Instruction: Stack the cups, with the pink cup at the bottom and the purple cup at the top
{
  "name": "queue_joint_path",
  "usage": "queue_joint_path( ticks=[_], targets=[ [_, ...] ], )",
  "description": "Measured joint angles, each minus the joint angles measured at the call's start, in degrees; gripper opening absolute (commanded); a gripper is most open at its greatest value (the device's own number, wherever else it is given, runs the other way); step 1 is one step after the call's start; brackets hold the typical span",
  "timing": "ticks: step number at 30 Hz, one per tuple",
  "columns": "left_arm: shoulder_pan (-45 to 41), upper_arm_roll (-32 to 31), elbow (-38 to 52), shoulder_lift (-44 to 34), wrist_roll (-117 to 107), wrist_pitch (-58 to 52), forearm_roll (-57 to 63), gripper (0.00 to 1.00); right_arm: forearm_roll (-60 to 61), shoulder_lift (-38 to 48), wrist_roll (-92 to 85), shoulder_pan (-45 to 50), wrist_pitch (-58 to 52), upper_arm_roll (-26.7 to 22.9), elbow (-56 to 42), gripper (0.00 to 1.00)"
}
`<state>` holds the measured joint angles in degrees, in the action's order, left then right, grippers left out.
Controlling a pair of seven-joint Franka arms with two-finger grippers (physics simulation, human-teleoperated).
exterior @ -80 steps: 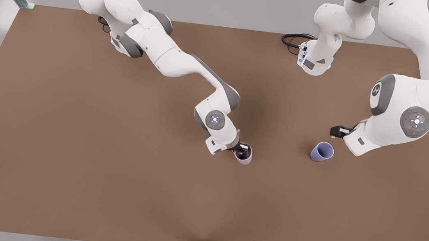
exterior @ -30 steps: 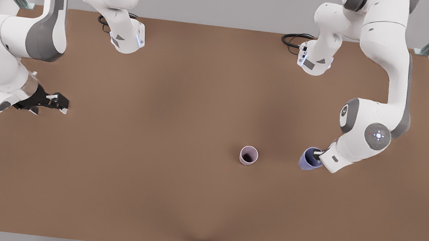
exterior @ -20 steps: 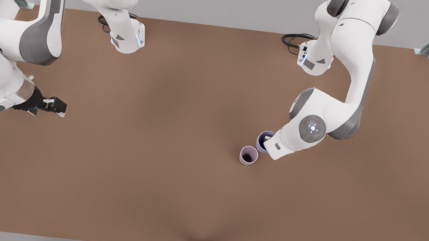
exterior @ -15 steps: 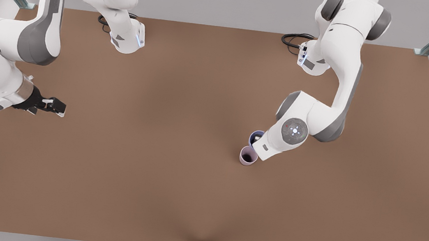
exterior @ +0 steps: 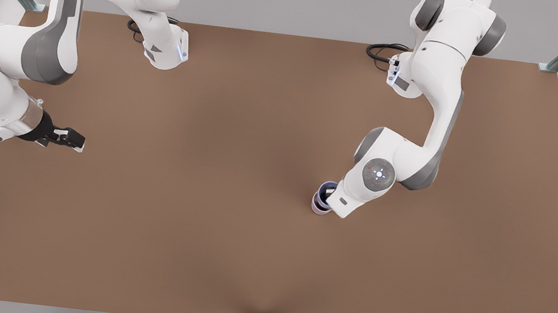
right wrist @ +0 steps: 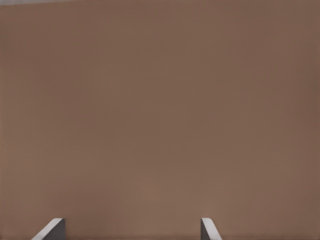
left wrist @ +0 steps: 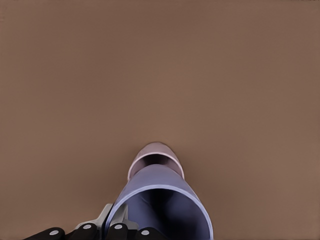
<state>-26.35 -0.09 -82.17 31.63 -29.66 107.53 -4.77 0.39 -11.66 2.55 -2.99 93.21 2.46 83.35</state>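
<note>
Purple cup (exterior: 327, 189), a smooth tapered lavender beaker pinched at its rim by the left gripper (left wrist: 112, 231), has swung in from three o'clock to hover over the matte mauve-pink cup (left wrist: 155, 155) mid-table, ready to lower, while the right gripper (exterior: 67, 138) waits spread wide at nine o'clock.

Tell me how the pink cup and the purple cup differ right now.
The pink cup is pale mauve-pink; the purple cup is bluish lavender. The pink cup stands free on the table, while the purple cup is gripped at its rim by the left gripper. The purple cup sits above the pink one, covering most of it. The right gripper waits open at the front view's left. Both cups are upright, tapered and handleless.
</note>
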Motion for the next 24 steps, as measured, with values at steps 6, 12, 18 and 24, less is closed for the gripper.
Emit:
queue_joint_path(
  ticks=[6,12,18,24],
  targets=[
    [-0.14,0.00,-1.94,1.28,-1.94,1.63,0.00,0.21,0.01,0.00,0.73,-0.09,0.03,0.00,0.00,1.00],
    [-0.19,0.00,-3.84,1.85,-3.34,4.04,0.01,0.21,0.02,0.02,1.25,-0.10,0.06,-0.09,-0.04,1.00],
    [-0.53,0.02,-4.15,2.31,-3.68,5.79,-0.88,1.00,0.02,0.11,1.46,-0.33,-0.12,-0.38,-0.38,1.00],
    [-0.50,0.05,-4.75,1.36,-3.11,5.98,-0.23,1.00,1.06,0.00,1.52,-0.25,0.00,-0.66,-0.35,1.00]
  ],
)
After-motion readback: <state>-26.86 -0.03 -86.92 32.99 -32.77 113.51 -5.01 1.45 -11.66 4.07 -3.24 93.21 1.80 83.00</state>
